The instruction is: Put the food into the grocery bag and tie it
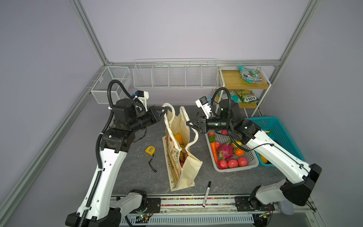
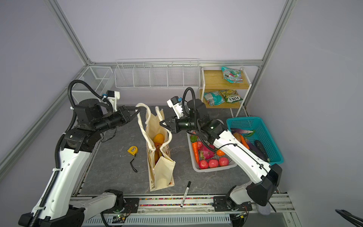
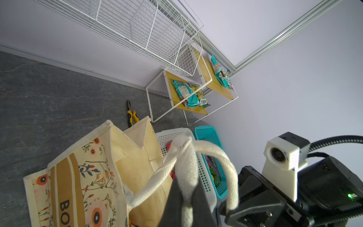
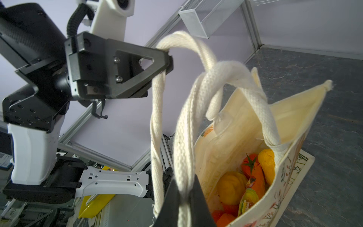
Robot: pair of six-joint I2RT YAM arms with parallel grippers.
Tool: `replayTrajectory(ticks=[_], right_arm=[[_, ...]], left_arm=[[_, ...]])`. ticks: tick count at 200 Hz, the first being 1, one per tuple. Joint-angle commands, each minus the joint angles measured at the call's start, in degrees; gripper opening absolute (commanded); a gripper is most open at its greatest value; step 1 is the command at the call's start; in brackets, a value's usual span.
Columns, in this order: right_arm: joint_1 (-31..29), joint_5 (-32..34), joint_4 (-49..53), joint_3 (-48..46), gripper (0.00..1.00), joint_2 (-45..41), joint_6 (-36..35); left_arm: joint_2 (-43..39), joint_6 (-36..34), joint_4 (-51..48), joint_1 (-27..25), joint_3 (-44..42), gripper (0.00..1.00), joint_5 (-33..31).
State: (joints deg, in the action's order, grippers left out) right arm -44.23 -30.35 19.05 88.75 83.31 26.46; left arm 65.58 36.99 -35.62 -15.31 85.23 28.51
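Note:
The grocery bag (image 1: 184,169) (image 2: 163,171) stands upright mid-table, cream with a floral print. Inside it lies the food: a tomato (image 4: 249,163), a yellow pear (image 4: 231,186), a snack packet (image 4: 248,198) and an orange fruit (image 1: 177,137). Its white rope handles are held apart above the open mouth. My left gripper (image 1: 164,112) (image 3: 185,196) is shut on one rope handle at the bag's far left side. To the right of the bag, my right gripper (image 1: 188,124) (image 4: 183,194) is shut on the other rope handle.
A white perforated basket (image 1: 233,169) of toy produce sits right of the bag, with a teal basket (image 1: 279,129) beyond it. A yellow tape measure (image 1: 150,150) lies left of the bag, a marker (image 1: 206,193) in front, pliers (image 3: 131,114) behind. A shelf (image 1: 231,80) holds snack bags at the back right.

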Motion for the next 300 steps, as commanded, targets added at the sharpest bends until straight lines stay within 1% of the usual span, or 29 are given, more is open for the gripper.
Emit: replayTrajectory(ticks=[1, 50, 94, 147, 182, 220, 253, 289, 300], right_arm=[[-1.9, -3.6, 0.9, 1.7, 0.07, 0.8, -4.0], [-3.8, -5.2, 3.7, 4.7, 0.07, 3.9, -6.3], [-4.6, -6.6, 4.8, 7.1, 0.07, 8.1, -6.6], [-3.9, -4.5, 4.2, 9.5, 0.07, 11.5, -7.0], [-2.9, -4.0, 1.8, 12.9, 0.07, 14.1, -5.9], [-2.5, -4.8, -1.0, 16.1, 0.07, 16.5, -4.0], [-2.5, -5.5, -4.5, 16.4, 0.07, 17.3, -1.9], [-2.5, -6.4, -8.1, 14.3, 0.07, 16.5, 0.0], [-2.3, -6.9, -9.8, 13.3, 0.07, 16.2, 1.0]], left_arm=[[0.0, 1.6, 5.1, -0.2, 2.8, 0.00, -1.5], [0.9, 1.9, 6.1, -0.5, 3.8, 0.00, 0.3], [0.9, 0.8, 5.6, -1.7, 4.1, 0.00, 1.7], [-1.2, -0.5, 3.7, -2.9, 2.6, 0.00, 3.4], [-2.7, -0.9, 2.4, -3.5, 1.2, 0.00, 5.0], [-2.8, -2.1, 0.9, -5.7, -0.3, 0.00, 4.8], [-2.3, -2.5, 1.2, -8.0, -1.9, 0.00, 4.1], [-2.9, -2.4, 1.4, -8.3, -3.0, 0.00, 3.5], [-3.3, -2.5, 1.3, -8.3, -3.1, 0.08, 3.2]])
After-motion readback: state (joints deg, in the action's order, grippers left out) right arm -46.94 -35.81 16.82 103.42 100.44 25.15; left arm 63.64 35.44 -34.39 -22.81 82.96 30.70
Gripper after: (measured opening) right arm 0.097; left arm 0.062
